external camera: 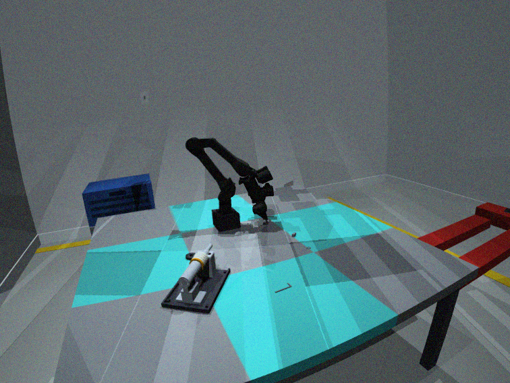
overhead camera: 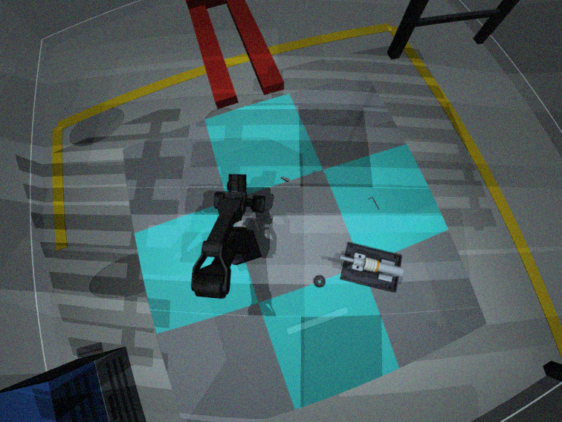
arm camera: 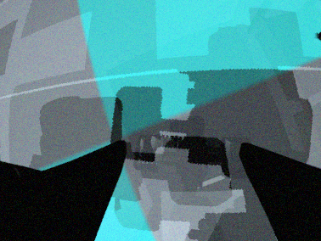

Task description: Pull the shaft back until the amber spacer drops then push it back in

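The pale shaft (overhead camera: 391, 269) (external camera: 189, 274) lies along the dark base plate (overhead camera: 389, 286) (external camera: 216, 284), its thin end passing through the grey housing block (overhead camera: 358, 261) (external camera: 212, 264). Several pale rings sit on it between the block and its thick part. An amber ring shows beside them in the exterior view, the amber spacer (external camera: 199, 259); the exact ring order is too small to tell. My gripper (external camera: 266, 220) (arm camera: 184, 148) is open and empty, pointing down low over the table near the arm's base, well away from the shaft. In the top view its fingertips are hidden under the wrist.
A dark ring (overhead camera: 315, 281) lies beside the base plate on the arm's side. A hex key (overhead camera: 375, 203) (external camera: 283, 288) and a small screw-like part (overhead camera: 285, 179) (external camera: 293, 234) lie on the table. Red forks (overhead camera: 218, 67) and a blue cabinet (external camera: 117, 195) stand beyond the table.
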`<action>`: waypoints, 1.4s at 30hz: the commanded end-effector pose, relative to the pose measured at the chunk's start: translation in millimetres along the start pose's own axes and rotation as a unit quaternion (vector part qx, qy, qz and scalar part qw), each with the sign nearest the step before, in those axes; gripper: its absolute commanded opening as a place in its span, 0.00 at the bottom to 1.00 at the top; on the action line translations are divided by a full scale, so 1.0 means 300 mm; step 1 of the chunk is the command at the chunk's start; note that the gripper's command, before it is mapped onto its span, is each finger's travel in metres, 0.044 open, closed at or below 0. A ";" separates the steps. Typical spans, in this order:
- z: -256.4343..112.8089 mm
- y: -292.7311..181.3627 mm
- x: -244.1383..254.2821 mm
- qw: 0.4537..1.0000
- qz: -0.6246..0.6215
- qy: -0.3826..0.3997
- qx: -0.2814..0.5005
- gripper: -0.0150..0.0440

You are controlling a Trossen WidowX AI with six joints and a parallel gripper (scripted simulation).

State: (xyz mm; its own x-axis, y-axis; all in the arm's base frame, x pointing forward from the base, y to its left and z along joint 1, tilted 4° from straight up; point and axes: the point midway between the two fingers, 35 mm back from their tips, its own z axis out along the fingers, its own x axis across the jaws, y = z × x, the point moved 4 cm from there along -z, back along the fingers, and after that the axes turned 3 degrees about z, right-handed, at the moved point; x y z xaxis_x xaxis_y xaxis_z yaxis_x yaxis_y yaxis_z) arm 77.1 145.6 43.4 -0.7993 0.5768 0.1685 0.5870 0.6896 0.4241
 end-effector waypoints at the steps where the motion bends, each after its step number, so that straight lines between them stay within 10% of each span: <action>1: 0.000 0.002 -0.002 1.000 -0.002 -0.001 -0.001 0.98; 19: -0.104 0.143 -0.480 0.925 -0.305 -0.224 0.027 1.00; 42: -0.324 -0.079 -0.910 0.758 -0.512 -0.298 0.274 1.00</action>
State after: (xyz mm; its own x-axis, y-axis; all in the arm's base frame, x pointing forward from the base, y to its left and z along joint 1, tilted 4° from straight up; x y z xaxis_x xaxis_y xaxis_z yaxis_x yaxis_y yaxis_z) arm 256.3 -10.2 69.6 -0.7908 -0.1717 -0.5875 -0.1120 0.9842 -0.1369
